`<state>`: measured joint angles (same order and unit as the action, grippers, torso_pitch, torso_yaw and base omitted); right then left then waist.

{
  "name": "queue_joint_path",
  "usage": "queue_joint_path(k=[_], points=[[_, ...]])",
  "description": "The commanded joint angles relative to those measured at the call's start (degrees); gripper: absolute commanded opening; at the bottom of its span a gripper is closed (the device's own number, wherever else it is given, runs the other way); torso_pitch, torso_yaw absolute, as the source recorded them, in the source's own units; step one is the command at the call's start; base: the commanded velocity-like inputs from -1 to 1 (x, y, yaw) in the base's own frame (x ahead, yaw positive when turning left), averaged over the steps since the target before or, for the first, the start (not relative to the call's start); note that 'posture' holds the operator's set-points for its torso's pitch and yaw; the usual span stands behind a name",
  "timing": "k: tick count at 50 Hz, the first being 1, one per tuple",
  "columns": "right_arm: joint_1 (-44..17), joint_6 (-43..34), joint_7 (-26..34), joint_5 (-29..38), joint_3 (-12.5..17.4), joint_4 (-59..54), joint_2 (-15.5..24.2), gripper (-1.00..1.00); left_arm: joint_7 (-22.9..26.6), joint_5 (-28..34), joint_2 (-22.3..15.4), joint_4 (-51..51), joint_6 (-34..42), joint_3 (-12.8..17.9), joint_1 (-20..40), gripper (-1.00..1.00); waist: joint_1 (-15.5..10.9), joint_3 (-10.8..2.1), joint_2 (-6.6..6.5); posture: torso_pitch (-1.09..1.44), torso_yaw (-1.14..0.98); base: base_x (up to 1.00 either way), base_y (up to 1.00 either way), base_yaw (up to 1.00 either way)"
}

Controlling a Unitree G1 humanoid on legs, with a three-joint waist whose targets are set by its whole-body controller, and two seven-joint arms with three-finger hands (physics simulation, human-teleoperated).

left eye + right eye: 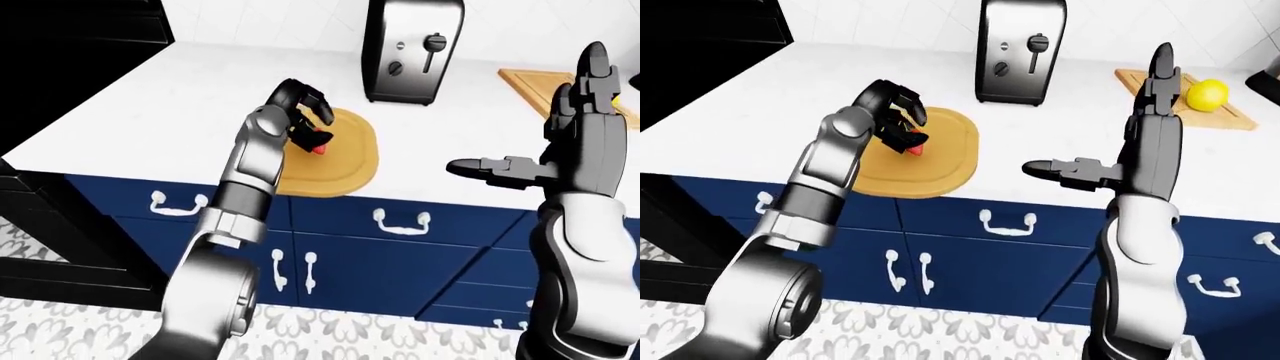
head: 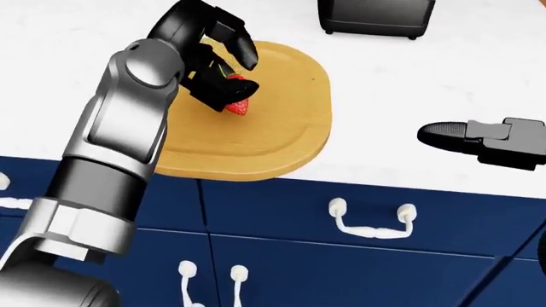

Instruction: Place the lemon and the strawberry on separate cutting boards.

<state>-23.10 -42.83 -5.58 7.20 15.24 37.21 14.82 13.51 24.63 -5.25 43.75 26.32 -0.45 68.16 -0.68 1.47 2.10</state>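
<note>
A red strawberry [image 2: 240, 105] is pinched in my left hand [image 2: 232, 84], whose fingers are shut on it just above the middle of a round wooden cutting board [image 2: 281, 134]. I cannot tell whether its tip touches the wood. The yellow lemon [image 1: 1206, 94] lies on a second, rectangular cutting board [image 1: 1137, 77] at the top right of the right-eye view. My right hand [image 2: 468, 137] hovers open over the white counter to the right of the round board, with one finger pointing left and the others pointing up. It holds nothing.
A steel toaster [image 1: 1017, 49] stands on the white counter [image 1: 760, 82] just above the round board. Blue drawers with white handles [image 2: 372, 225] run under the counter edge. A dark appliance [image 1: 70, 22] fills the top left of the left-eye view.
</note>
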Motion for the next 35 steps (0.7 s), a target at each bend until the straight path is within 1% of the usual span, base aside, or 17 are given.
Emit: queue_joint_path(k=[1, 3, 4, 5, 7, 10, 11, 14, 16, 23, 24, 30, 35], points=[[-1.32, 1.61, -0.25, 0.24, 0.58, 1.64, 0.73, 1.0, -0.87, 0.23, -0.51, -2.21, -1.79, 0.42, 2.52, -0.56, 0.0, -1.7, 0.2, 0.0, 0.0, 0.0, 0.0, 0.0], [-1.35, 1.46, -0.26, 0.21, 0.62, 1.74, 0.79, 1.0, -0.8, 0.26, -0.5, -2.38, -1.51, 0.44, 2.54, -0.5, 0.01, -1.72, 0.21, 0.0, 0.0, 0.0, 0.0, 0.0], [-1.35, 1.5, -0.27, 0.18, 0.61, 1.74, 0.79, 1.0, -0.78, 0.27, -0.47, -2.46, -1.4, 0.43, 2.5, -0.44, 0.02, -1.74, 0.21, 0.0, 0.0, 0.0, 0.0, 0.0], [-1.32, 1.58, -0.28, 0.2, 0.6, 1.69, 0.83, 1.0, -0.75, 0.28, -0.41, -2.69, -1.27, 0.41, 2.4, -0.33, 0.02, -1.76, 0.21, 0.0, 0.0, 0.0, 0.0, 0.0], [-1.26, 1.68, -0.31, 0.2, 0.65, 1.63, 0.85, 1.0, -0.68, 0.27, -0.39, -3.05, -0.98, 0.43, 2.23, -0.25, 0.03, -1.77, 0.2, 0.0, 0.0, 0.0, 0.0, 0.0], [-1.45, 1.57, -0.38, 0.24, 0.59, 1.47, 0.91, 1.0, -0.66, 0.21, -0.38, -2.87, -1.16, 0.4, 1.95, -0.16, 0.03, -1.8, 0.19, 0.0, 0.0, 0.0, 0.0, 0.0], [-1.52, 1.56, -0.41, 0.26, 0.54, 1.45, 0.91, 1.0, -0.62, 0.23, -0.36, -2.89, -1.09, 0.38, 1.99, -0.1, 0.04, -1.81, 0.19, 0.0, 0.0, 0.0, 0.0, 0.0], [-1.57, 1.37, -0.42, 0.3, 0.5, 1.51, 0.94, 1.0, -0.6, 0.24, -0.3, -2.64, -1.33, 0.32, 1.92, -0.04, 0.04, -1.85, 0.17, 0.0, 0.0, 0.0, 0.0, 0.0], [-1.4, 1.46, -0.43, 0.27, 0.59, 1.53, 0.88, 1.0, -0.57, 0.38, -0.15, -2.6, -1.47, 0.16, 1.6, 0.04, 0.03, -1.84, 0.16, 0.0, 0.0, 0.0, 0.0, 0.0], [-1.31, 1.64, -0.43, 0.1, 0.79, 1.4, 0.96, 1.0, -0.4, 0.55, -0.04, -2.47, -1.46, 0.23, 2.12, 0.07, 0.03, -1.8, 0.19, 0.0, 0.0, 0.0, 0.0, 0.0], [-1.39, 1.66, -0.4, 0.08, 0.81, 1.34, 1.04, 1.0, 0.04, 0.5, -0.16, -3.21, -0.85, 0.31, 2.34, 0.11, 0.04, -1.81, 0.2, 0.0, 0.0, 0.0, 0.0, 0.0], [-2.11, -0.21, -0.17, -0.23, 1.22, 2.75, 1.66, 1.0, 1.98, -0.29, -1.85, -8.24, 3.36, 1.24, 4.24, 0.19, 0.09, -1.51, 0.15, 0.0, 0.0, 0.0, 0.0, 0.0], [-3.23, -2.38, 0.29, -0.24, 1.46, 4.16, 2.53, 1.0, 3.99, -0.09, -2.93, -14.62, 6.66, 1.16, 2.37, 0.2, 0.12, -1.18, -0.03, 0.0, 0.0, 0.0, 0.0, 0.0]])
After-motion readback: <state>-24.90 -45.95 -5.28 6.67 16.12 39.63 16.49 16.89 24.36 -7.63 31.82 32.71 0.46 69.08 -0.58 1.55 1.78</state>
